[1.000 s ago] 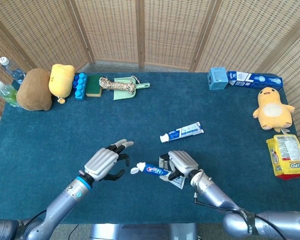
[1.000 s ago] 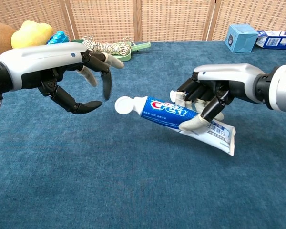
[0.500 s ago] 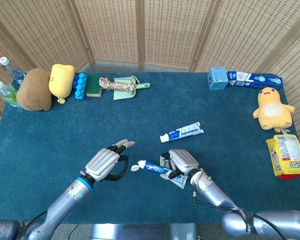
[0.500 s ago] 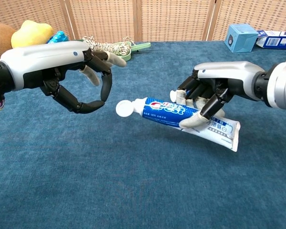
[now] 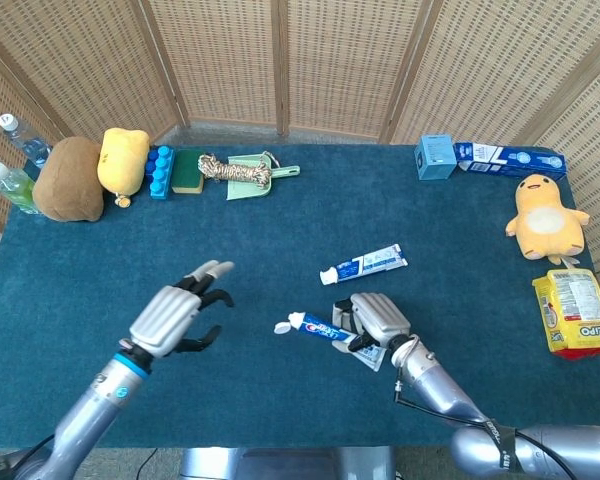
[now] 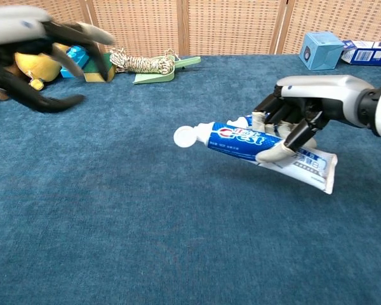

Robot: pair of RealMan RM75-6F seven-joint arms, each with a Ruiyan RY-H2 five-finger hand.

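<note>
My right hand (image 5: 378, 322) grips the blue and white soft plastic toothpaste tube with a white round cap (image 6: 254, 145) near its flat crimped end, and the tube hangs a little above the dark teal felt table cover (image 5: 280, 250), its cap pointing toward my left side. My left hand (image 5: 172, 318) is empty, the fingers spread apart, well apart from the tube.

I judge the tube to be light and soft; its body will dent if the fingers squeeze hard, and the smooth printed skin can slip. The cap and the shoulder behind it are the stiff part, so this is the better place to take hold.

A second, similar white and blue toothpaste tube (image 5: 364, 264) lies on the cover just beyond my right hand.
</note>
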